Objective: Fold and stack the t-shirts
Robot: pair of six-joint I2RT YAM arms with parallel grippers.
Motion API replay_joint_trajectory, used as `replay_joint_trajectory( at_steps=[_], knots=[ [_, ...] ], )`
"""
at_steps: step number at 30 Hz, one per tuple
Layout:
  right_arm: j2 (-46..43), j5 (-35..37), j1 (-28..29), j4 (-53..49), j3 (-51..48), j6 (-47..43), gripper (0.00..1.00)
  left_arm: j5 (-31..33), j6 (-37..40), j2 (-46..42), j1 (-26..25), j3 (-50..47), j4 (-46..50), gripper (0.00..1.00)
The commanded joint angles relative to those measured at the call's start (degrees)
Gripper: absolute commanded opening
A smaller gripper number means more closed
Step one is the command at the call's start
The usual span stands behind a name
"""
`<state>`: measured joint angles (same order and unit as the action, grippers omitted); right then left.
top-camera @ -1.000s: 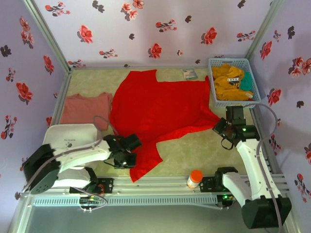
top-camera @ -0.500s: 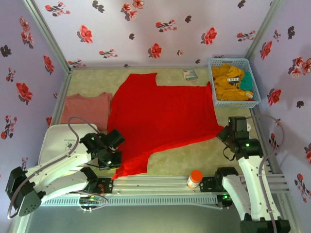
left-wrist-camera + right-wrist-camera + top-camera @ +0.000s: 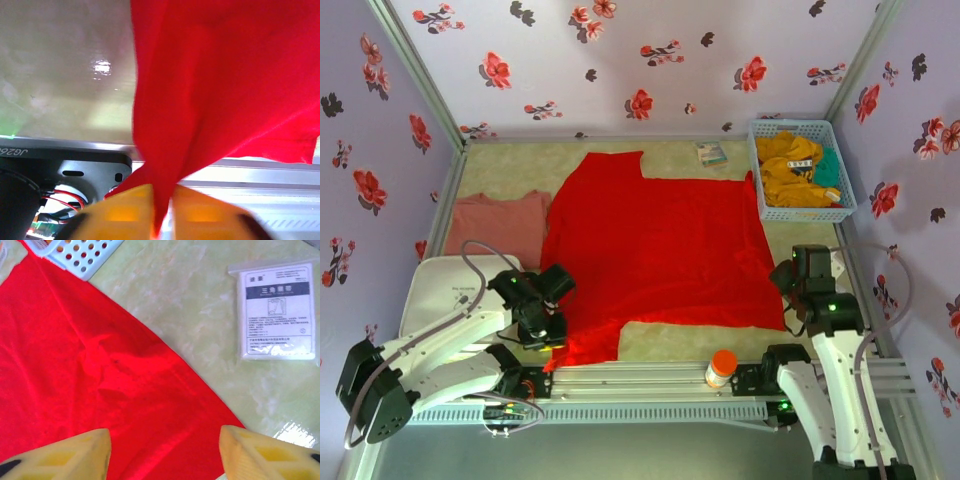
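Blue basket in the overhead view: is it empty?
No, the blue basket holds crumpled yellow cloth with some teal cloth beside it.

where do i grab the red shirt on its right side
I'd pinch the red shirt at its right edge near the front corner, coming straight down: the cloth lies flat there, bare table beside it, and the open right tool hangs over that edge.
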<state>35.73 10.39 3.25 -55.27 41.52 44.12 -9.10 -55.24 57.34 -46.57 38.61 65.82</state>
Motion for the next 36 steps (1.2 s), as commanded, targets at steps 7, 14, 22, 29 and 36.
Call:
replay_joint_trajectory(
  at_steps=[7,14,22,29,36],
  knots=[
    [12.8,-11.6,-0.3,15.7,2.8,-5.7,0.74,2.5,7.5,3.0,8.1,6.6,1.0,0.62],
    [22.2,-15.3,-0.2,20.4,6.5,-9.4,0.75,3.3,16.1,9.9,16.4,17.3,-3.9,0.62],
    [25.7,-14.6,-0.2,16.7,6.3,-9.7,0.75,0.8,18.7,11.4,16.6,15.7,0.2,0.59],
    [20.8,-11.2,-0.2,10.9,-0.9,-5.2,0.74,-1.7,11.1,0.7,16.0,5.0,4.9,0.55],
    [16.7,-10.0,-0.5,7.4,-4.0,-3.3,0.71,-4.5,1.5,-6.1,8.6,-0.8,3.8,0.49]
  ],
)
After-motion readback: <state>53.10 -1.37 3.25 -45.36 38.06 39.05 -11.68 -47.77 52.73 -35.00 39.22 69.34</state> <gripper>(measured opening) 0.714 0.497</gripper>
